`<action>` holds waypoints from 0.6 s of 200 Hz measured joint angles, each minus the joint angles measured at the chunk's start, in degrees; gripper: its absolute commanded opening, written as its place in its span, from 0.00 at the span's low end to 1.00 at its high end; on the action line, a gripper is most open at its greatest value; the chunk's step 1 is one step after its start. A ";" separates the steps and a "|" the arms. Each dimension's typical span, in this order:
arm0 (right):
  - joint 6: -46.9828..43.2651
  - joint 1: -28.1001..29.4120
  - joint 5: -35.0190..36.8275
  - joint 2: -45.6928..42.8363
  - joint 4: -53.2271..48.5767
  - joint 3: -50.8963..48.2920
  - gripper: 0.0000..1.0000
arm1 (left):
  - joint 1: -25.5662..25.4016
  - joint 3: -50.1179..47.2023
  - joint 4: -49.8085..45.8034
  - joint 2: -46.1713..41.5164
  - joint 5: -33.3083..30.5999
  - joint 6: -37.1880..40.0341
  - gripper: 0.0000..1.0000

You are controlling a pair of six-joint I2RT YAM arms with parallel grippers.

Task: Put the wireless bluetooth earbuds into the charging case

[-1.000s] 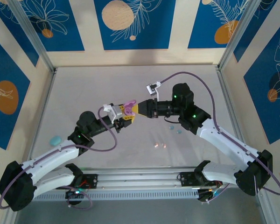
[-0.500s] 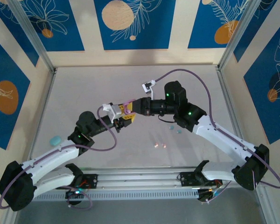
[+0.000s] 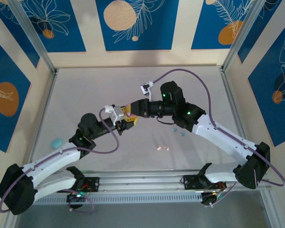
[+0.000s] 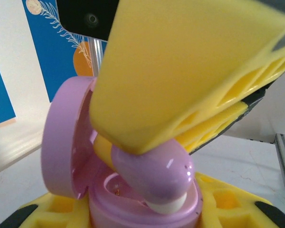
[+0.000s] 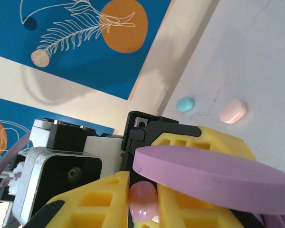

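Bright, even light — sharp glints on the purplish-pink earbud point(image 4: 154, 178), foreground softly blurred.

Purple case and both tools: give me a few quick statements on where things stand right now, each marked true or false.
The purple case has its lid open. True.
The right tool grips a light blue bud. False: it grips a purplish-pink bud, right at the case's base.
Two peach-pink buds lie on the table. True.
The left tool is empty. False: it holds the purple case.
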 measured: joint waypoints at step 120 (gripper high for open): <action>-5.38 2.23 6.12 1.01 -9.92 5.09 0.26 | 0.00 -0.09 -0.07 0.00 -0.09 -1.31 0.33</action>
